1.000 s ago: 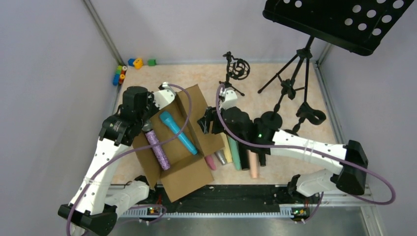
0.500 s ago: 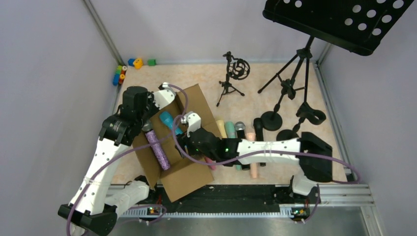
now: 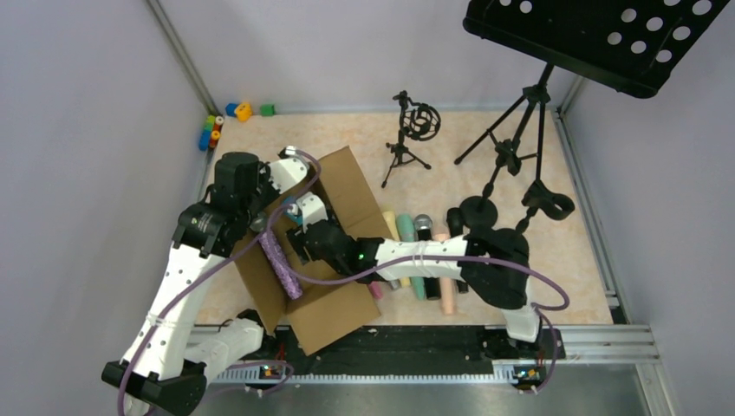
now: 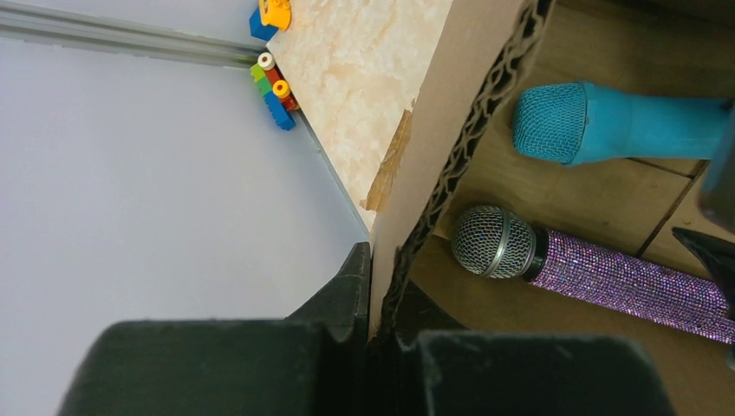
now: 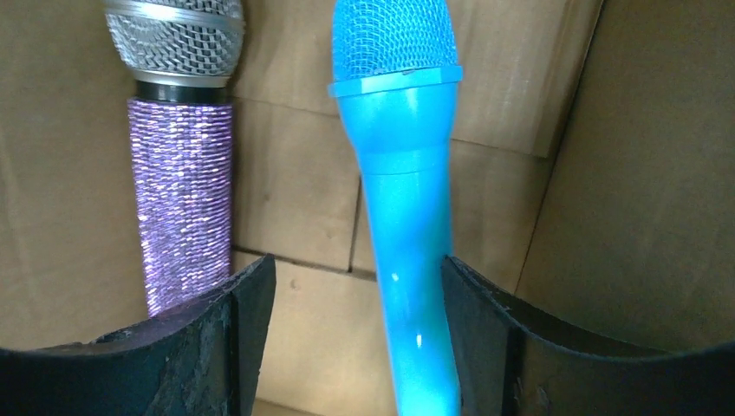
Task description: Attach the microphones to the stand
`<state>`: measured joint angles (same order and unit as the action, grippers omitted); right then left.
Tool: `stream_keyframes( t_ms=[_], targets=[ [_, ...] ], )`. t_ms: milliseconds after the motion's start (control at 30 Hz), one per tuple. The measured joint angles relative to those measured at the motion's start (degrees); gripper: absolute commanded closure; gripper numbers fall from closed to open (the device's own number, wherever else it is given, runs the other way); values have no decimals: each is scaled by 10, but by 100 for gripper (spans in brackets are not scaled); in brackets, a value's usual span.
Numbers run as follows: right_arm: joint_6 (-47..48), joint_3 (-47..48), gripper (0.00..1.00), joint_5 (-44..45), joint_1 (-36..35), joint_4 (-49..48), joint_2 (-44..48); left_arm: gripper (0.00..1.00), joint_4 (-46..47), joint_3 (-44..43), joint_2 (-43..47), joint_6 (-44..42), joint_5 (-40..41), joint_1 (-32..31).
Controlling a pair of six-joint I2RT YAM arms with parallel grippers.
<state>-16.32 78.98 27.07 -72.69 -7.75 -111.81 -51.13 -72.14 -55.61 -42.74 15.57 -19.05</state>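
**Right gripper straddles the blue microphone in the box**

We see the right gripper [image 5: 357,290] with its jaws spread wide on either side of the blue microphone [image 5: 403,173]. A clear gap shows on the left side of the handle, so the gripper does not clamp it. The left gripper [image 4: 374,290] is pinched tight on the left wall of the cardboard box [image 4: 451,130].

The blue microphone lies flat on the box floor. The purple glitter microphone [image 5: 180,199] lies just left of it, apart from it, its grey mesh head pointing the same way.

Right of the box, a row of other microphones [image 3: 416,251] lies on the table [image 3: 347,134]. Farther back stands a small tripod stand [image 3: 407,143], and to the right a tall music stand [image 3: 598,35]. Toy blocks [image 3: 212,130] sit in the far left corner.
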Motion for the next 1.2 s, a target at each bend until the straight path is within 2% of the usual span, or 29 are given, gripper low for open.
stream_keyframes(
  t_ms=[100, 200, 300, 367, 533, 600, 800, 933, 1067, 1200],
  targets=[
    [13, 12, 43, 17, 1, -6, -24, 100, -3, 0, 0, 0, 0, 0],
    [18, 17, 64, 24, 1, -6, -44, 100, -4, -2, 0, 0, -1, 1],
    [22, 17, 91, 21, 1, -4, -56, 100, -4, -2, 0, 0, -4, 1],
    [21, 23, 100, 20, -1, -3, -54, 100, -3, -2, 0, 0, -7, 1],
    [9, 10, 100, 2, -4, 32, -10, 100, -3, -2, 2, 0, -7, 1],
    [-2, -28, 100, -5, -7, 48, 54, 100, -4, -2, 2, 0, -7, 1],
    [-48, -156, 100, 5, -2, 82, 320, 100, 3, -2, 6, 6, -2, 1],
    [-94, -221, 100, 22, 39, 89, 459, 100, 1, -2, 6, 3, 0, 1],
    [-133, -301, 100, 28, 115, 116, 512, 100, 0, -2, 6, 3, 2, 1],
    [-151, -352, 100, 21, 144, 149, 483, 100, 0, -2, 6, 3, 2, 1]
  ],
)
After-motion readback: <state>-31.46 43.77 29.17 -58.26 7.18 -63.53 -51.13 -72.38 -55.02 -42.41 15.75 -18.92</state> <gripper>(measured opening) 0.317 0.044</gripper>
